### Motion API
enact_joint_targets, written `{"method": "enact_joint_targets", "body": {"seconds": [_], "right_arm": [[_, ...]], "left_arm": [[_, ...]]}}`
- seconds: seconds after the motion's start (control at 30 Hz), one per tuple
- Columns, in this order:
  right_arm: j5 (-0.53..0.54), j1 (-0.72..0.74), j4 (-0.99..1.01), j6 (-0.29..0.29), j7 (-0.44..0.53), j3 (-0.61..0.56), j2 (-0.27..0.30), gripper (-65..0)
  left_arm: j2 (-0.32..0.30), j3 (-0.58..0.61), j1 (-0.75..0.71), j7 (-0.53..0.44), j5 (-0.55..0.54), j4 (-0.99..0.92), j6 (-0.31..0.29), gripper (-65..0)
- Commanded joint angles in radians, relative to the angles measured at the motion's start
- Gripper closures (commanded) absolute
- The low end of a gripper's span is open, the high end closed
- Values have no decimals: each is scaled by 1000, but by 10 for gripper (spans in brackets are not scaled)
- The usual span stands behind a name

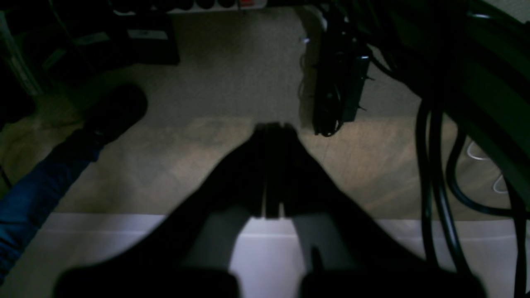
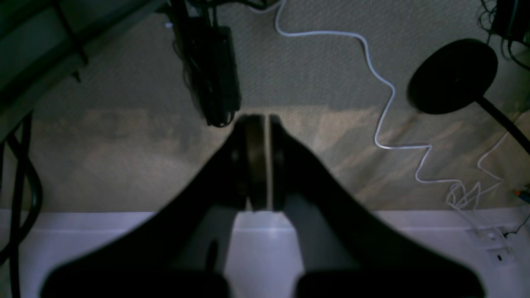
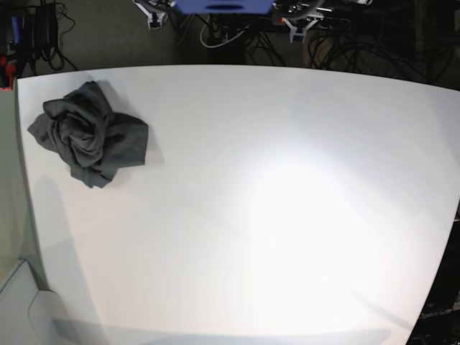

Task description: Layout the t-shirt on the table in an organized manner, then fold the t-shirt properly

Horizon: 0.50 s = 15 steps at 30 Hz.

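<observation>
White and smooth, one table [image 3: 287, 215] fills the base view; one t-shirt [image 3: 90, 133] lies crumpled on it in a soft, wrinkled dark-grey heap near a rounded corner, sleeves and collar lost in the folds. Neither arm shows there. Each wrist view looks past the table edge to carpet. The left gripper [image 1: 271, 129] has its two dark fingers pressed together on nothing; the right gripper [image 2: 267, 120] likewise. Both are blurred. No shirt lies near either gripper. One white cable [image 2: 385, 103] snakes right of the right gripper.

The white table [image 3: 287, 215] bears a crumpled t-shirt [image 3: 90, 133] near its corner.
</observation>
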State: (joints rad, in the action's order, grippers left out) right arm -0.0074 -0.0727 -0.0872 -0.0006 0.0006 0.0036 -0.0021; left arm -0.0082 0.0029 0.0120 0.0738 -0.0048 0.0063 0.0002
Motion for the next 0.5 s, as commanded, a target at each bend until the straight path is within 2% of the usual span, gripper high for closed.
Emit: {"method": "enact_joint_targets", "body": {"seconds": [0.0,0.47], "right_arm": [[2,-3,-1,9,3,-1,1,0],[2,-6,-3,9,5,-3,1,0]], "left_arm": [[-2,3,-1,-2,4,-1,4,-2],[-5,4,-8,-2,4,-1,1,-2]]}}
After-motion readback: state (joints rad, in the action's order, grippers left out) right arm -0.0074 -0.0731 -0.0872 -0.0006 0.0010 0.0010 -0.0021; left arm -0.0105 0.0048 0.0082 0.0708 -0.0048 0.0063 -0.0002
